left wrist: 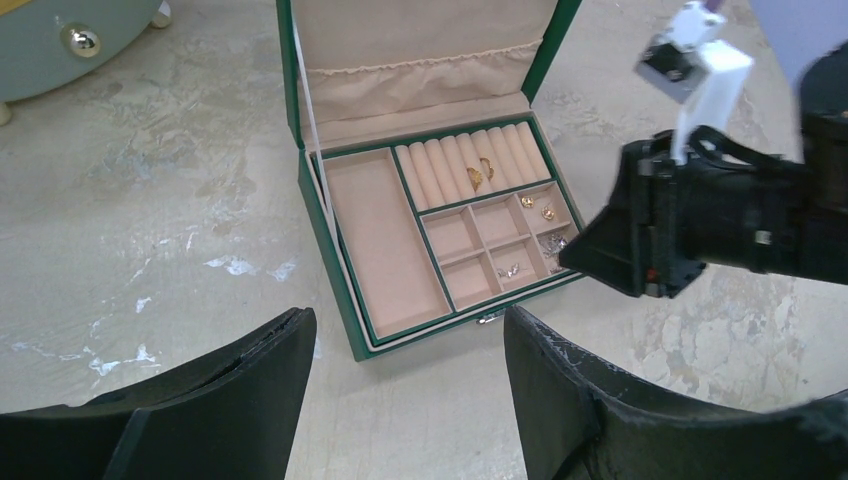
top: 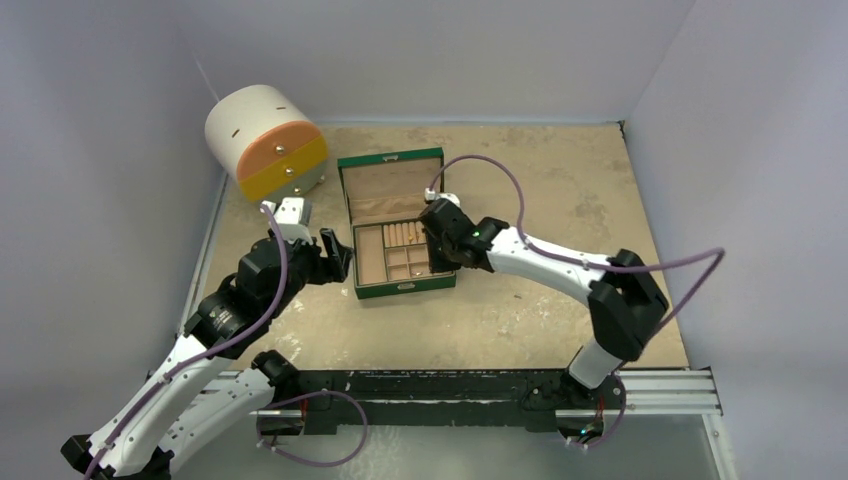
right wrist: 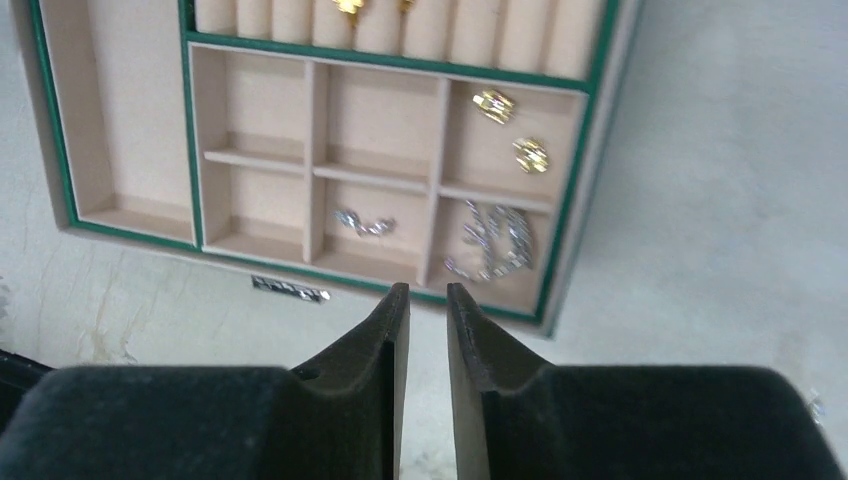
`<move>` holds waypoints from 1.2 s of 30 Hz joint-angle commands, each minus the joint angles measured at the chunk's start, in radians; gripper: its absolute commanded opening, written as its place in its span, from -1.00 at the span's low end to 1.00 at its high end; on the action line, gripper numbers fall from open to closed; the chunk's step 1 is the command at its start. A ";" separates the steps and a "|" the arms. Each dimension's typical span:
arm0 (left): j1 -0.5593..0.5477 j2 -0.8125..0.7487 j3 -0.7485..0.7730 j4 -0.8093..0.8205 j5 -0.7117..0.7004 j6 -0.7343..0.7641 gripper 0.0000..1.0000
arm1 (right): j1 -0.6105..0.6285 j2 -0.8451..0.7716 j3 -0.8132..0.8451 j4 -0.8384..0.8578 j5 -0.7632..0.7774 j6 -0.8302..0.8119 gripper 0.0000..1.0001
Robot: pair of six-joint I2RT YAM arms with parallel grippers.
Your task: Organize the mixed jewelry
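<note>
The open green jewelry box sits mid-table with its lid upright. In the right wrist view its tan compartments hold two gold earrings at top right, a small silver piece in the lower middle cell and a cluster of silver pieces in the lower right cell. Gold rings sit in the ring rolls. My right gripper hovers over the box's front right edge, jaws narrowly apart and empty. My left gripper is wide open and empty, just left of the box. No large silvery hoop shows.
A round cream container with an orange and yellow front stands at the back left, close to the wall. Grey walls enclose the table on three sides. The box's metal clasp lies at its front edge.
</note>
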 commanded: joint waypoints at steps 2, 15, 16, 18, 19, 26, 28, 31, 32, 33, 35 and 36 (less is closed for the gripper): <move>0.006 0.000 0.005 0.039 0.007 0.012 0.38 | 0.005 -0.179 -0.096 -0.047 0.152 0.058 -0.50; 0.011 0.016 0.005 0.042 0.016 0.012 0.38 | -0.150 -0.376 -0.308 -0.118 0.198 0.115 -0.45; 0.012 0.017 0.005 0.042 0.016 0.012 0.38 | -0.169 -0.386 -0.326 -0.118 0.191 0.118 -0.45; 0.012 0.020 0.004 0.042 0.017 0.012 0.38 | -0.206 -0.404 -0.361 -0.115 0.183 0.125 -0.43; 0.013 0.022 0.005 0.042 0.017 0.012 0.38 | -0.220 -0.411 -0.376 -0.114 0.182 0.133 -0.42; 0.015 0.028 0.004 0.042 0.019 0.011 0.38 | -0.302 -0.419 -0.495 -0.092 0.156 0.201 -0.35; 0.017 0.029 0.004 0.042 0.019 0.011 0.38 | -0.320 -0.415 -0.520 -0.075 0.142 0.221 -0.35; 0.017 0.032 0.004 0.042 0.019 0.012 0.38 | -0.336 -0.410 -0.546 -0.058 0.140 0.247 -0.33; 0.016 0.031 0.005 0.042 0.019 0.012 0.38 | -0.339 -0.408 -0.551 -0.055 0.144 0.255 -0.33; 0.016 0.031 0.005 0.042 0.019 0.012 0.38 | -0.344 -0.405 -0.554 -0.055 0.151 0.264 -0.32; 0.017 0.030 0.005 0.042 0.019 0.012 0.38 | -0.350 -0.399 -0.560 -0.051 0.156 0.277 -0.31; 0.018 0.030 0.004 0.042 0.018 0.012 0.38 | -0.354 -0.395 -0.563 -0.049 0.156 0.289 -0.30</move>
